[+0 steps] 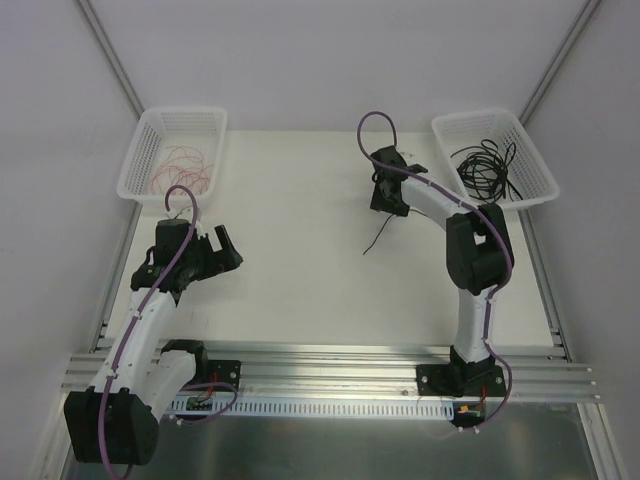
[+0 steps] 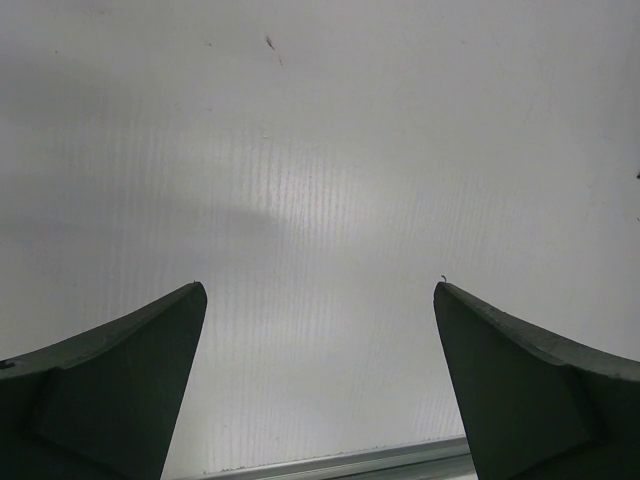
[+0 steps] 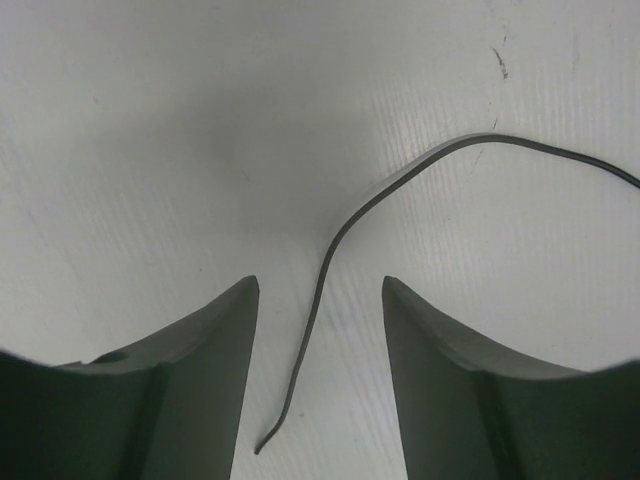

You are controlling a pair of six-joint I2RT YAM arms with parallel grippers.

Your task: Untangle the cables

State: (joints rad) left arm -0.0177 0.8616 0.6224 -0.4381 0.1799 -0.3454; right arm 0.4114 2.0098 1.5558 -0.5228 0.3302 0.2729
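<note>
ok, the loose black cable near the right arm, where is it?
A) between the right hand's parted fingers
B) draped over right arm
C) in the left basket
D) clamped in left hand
A: in the right wrist view the black cable runs down the gap of the right hand, fingers parted, not pinching it.

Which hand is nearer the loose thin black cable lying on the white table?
Right. The right hand is over the loose thin black cable, whose end runs between its open fingers. The left hand is far off to the cable's left, with nothing between its fingers.
</note>
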